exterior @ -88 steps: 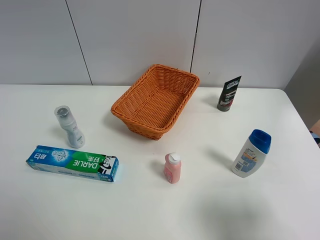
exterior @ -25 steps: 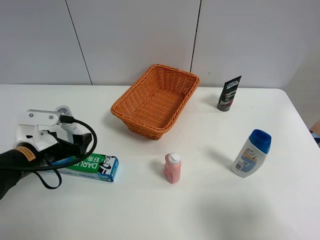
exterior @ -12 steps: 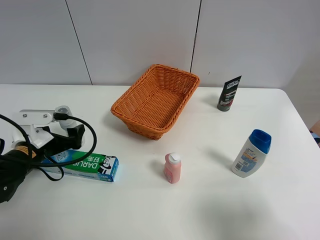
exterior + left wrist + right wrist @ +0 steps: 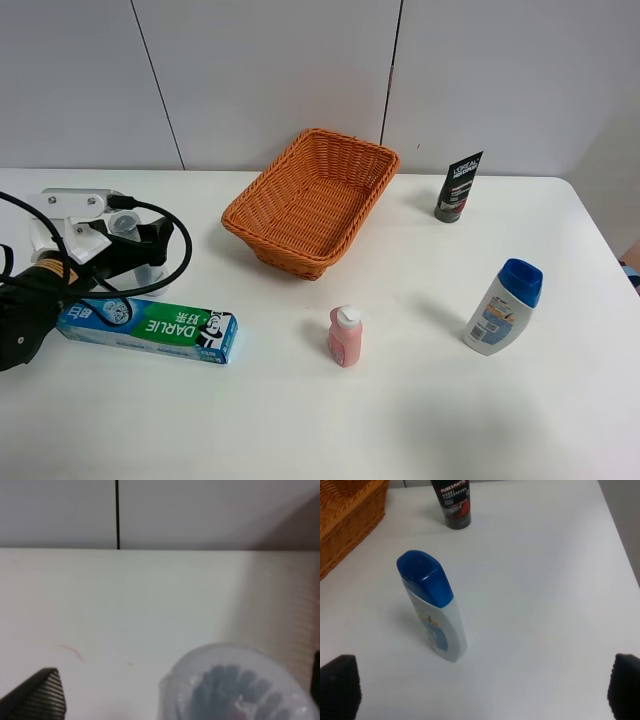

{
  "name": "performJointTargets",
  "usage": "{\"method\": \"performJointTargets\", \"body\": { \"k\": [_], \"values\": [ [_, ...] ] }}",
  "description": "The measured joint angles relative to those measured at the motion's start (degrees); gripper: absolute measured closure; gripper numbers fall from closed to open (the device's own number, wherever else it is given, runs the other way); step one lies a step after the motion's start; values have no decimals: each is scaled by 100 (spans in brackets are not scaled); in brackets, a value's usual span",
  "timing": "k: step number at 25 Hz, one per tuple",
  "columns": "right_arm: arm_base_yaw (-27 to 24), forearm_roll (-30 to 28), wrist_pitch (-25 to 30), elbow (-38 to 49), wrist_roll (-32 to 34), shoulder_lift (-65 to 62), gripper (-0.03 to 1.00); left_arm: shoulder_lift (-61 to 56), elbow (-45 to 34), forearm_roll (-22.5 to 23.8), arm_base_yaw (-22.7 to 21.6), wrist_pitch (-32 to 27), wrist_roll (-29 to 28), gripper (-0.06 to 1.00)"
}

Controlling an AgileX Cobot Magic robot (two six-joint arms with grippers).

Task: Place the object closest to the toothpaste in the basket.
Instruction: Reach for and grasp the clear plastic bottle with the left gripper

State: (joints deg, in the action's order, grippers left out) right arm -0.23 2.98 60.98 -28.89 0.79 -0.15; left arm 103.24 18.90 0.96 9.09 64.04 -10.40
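Note:
The blue-and-green toothpaste box (image 4: 150, 325) lies flat at the front left. Just behind it stands a small white roll-on bottle with a clear cap (image 4: 127, 226). My left gripper (image 4: 140, 255) is open at this bottle and partly hides its body. In the left wrist view the clear cap (image 4: 235, 685) sits between the two fingertips (image 4: 37, 697), with the gripper (image 4: 175, 695) open around it. The orange wicker basket (image 4: 268, 172) stands empty at the back centre. My right gripper (image 4: 482, 690) is open and empty, and is out of the high view.
A pink bottle (image 4: 345, 336) stands front centre. A white bottle with a blue cap (image 4: 502, 307) stands at the right, also in the right wrist view (image 4: 435, 610). A black tube (image 4: 458, 187) stands at the back right. The left arm's black cable loops above the toothpaste.
My left arm came in from the left edge and moved back over the toothpaste to the roll-on bottle. Nothing else has moved.

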Motion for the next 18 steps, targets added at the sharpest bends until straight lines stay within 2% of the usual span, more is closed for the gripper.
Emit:
{"method": "performJointTargets", "body": {
  "k": [13, 14, 15, 18],
  "values": [
    [0, 0, 0, 0, 0, 0, -3, 616, 146, 19, 0, 22, -18, -3],
    [0, 0, 0, 0, 0, 0, -3, 622, 146, 19, 0, 22, -18, 3],
    [0, 0, 0, 0, 0, 0, -3, 629, 146, 19, 0, 22, -18, 13],
    [0, 0, 0, 0, 0, 0, -3, 629, 150, 56, 0, 7, -34, 56]
  ]
}}
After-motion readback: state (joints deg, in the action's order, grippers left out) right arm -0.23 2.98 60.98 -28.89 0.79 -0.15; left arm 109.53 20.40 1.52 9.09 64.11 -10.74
